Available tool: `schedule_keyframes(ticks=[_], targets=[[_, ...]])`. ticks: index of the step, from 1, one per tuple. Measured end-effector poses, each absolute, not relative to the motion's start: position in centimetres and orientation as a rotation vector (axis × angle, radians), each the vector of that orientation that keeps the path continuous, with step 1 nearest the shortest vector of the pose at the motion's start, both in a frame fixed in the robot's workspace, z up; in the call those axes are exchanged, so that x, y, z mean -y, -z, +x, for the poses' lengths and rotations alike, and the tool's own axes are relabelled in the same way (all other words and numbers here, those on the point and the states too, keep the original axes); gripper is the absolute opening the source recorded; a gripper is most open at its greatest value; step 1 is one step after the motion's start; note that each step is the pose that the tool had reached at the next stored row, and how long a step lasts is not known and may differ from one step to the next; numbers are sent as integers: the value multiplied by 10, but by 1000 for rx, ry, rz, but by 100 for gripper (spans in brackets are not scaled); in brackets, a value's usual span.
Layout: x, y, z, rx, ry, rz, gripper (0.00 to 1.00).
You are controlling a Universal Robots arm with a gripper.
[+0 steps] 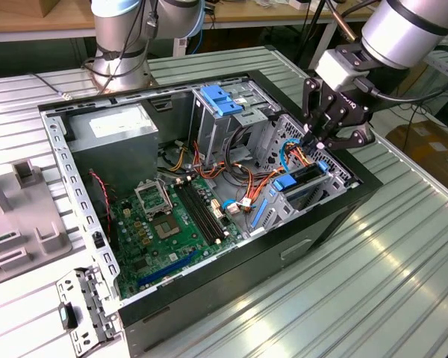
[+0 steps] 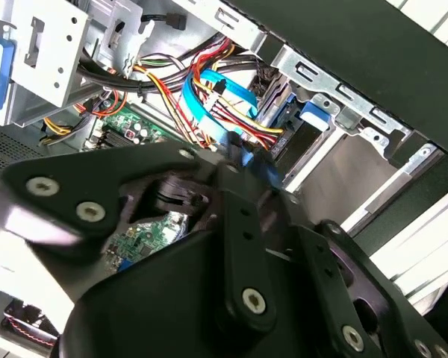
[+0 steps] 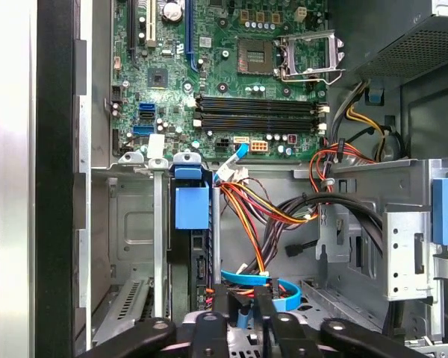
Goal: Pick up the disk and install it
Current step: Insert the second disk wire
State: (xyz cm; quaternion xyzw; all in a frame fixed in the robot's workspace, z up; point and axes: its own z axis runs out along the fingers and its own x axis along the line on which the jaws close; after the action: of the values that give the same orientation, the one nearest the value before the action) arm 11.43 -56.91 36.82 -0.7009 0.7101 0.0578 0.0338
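We see the disk (image 3: 199, 257) standing on edge in the drive bay (image 1: 313, 195) at the computer case's (image 1: 231, 283) front end, long axis running down into the bay. The tool (image 1: 319, 142) hovers just above it, fingers slightly apart and closing.

The arm (image 1: 411, 30) is seen as a thick silver-grey tube, with a pale grey block fitted just beside the black gripper (image 1: 321, 138), on the side toward the computer case (image 1: 336, 216). A black cable is run along that block. A second silver arm section with blue-trimmed joints (image 1: 131, 22) is set beyond the case. In the second wrist view, the gripper (image 2: 239, 160) is shown as flat matte-black linkage plates fastened with round silver screws
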Motion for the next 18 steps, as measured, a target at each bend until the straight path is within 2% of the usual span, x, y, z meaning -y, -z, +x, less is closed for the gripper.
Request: schedule_keyframes(ticks=[3,18], targets=[[569,-368,114,-2184,-178,-2156,16],[575,-366,108,-2184,-178,-2156,16]])
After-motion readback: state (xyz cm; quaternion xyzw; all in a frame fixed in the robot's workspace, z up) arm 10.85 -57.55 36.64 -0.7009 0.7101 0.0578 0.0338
